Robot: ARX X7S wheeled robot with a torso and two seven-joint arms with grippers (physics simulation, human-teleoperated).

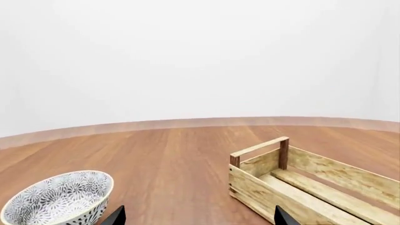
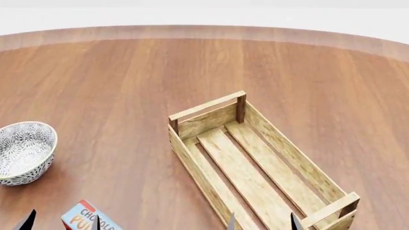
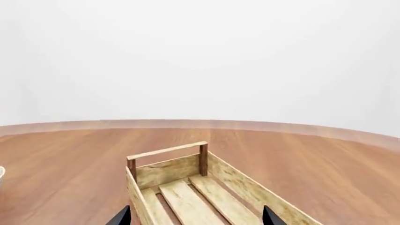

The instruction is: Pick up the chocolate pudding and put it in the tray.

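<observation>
the pudding (image 2: pixel 88 218) lies flat on the table (image 2: pixel 128 86) at the head view's lower edge, between the left gripper's (image 2: pixel 62 220) two dark fingertips and partly cut off. its lettered top faces up; its long axis seems to run diagonally, toward the robot's right, though too little shows to be sure. the left arm is plainly nearer. the tray (image 2: pixel 300 160) sits well apart to the right, empty, under the right gripper (image 2: pixel 262 223). both grippers are spread wide, holding nothing. a bowl (image 2: pixel 22 151) stands left.
</observation>
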